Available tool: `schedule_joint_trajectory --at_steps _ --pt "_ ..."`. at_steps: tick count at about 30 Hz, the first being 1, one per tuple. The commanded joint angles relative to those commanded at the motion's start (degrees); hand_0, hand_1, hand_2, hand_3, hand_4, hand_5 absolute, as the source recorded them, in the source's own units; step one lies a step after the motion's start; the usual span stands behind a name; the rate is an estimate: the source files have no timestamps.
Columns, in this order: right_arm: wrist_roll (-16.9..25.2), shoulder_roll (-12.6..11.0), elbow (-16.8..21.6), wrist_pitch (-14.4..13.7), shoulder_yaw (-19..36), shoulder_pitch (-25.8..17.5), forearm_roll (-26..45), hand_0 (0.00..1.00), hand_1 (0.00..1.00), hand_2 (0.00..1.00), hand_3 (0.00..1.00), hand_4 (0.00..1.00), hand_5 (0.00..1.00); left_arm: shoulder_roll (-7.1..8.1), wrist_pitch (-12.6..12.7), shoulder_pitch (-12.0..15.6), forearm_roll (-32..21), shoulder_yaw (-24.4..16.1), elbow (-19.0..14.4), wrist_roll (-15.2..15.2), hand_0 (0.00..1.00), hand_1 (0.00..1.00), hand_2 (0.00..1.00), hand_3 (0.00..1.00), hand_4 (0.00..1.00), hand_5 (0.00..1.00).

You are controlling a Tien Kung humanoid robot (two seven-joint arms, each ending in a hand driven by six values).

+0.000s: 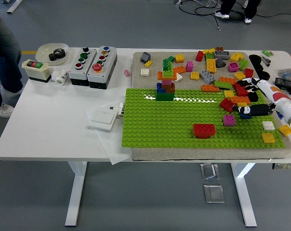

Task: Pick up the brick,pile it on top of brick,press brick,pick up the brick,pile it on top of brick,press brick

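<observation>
A person's leg (3,53) is seen off the worktop's (49,139) far left corner. Near that corner a white bowl (52,52) of dark gears is parked, with button boxes (93,66) lined up beside it. A white switch plate (103,117) is laid just left of the green baseplate (174,127). On the baseplate's far left corner a small brick stack (165,86) is built up, green at the bottom. A red brick (204,130) is sat alone near the baseplate's near edge, right of middle. Loose bricks (217,65) are scattered toward the far right corner. The right hand (253,110) is reached in from the right edge, fingers (242,111) curled low over the bricks; whether anything is pinched can't be told.
</observation>
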Motion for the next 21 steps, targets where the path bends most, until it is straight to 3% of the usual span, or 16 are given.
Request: schedule_joint_trajectory --at_steps 6,7,11,21 --pt "-0.40 0.42 -0.29 1.74 -2.41 1.18 -10.21 0.667 0.650 0.701 0.669 0.901 0.222 0.06 0.00 0.15 -0.35 0.30 0.00 0.01 0.778 0.713 0.673 0.565 0.590 0.609" --pt "-0.42 0.44 -0.31 1.81 -2.51 1.23 -10.85 0.655 0.639 0.675 0.635 0.881 0.218 0.06 0.01 0.16 -0.36 0.30 0.00 0.01 0.778 0.714 0.674 0.564 0.590 0.609" --pt "-0.78 1.15 -1.49 3.13 -4.50 2.53 -13.42 0.655 0.639 0.675 0.635 0.881 0.218 0.18 -0.03 0.21 -0.71 0.71 0.00 0.00 0.778 0.714 0.674 0.564 0.590 0.609" --pt "-1.24 3.74 -5.04 3.34 -6.05 4.38 -16.77 0.643 0.624 0.641 0.610 0.856 0.222 0.28 -0.11 0.35 -0.79 1.14 0.00 0.08 0.778 0.714 0.673 0.564 0.591 0.610"
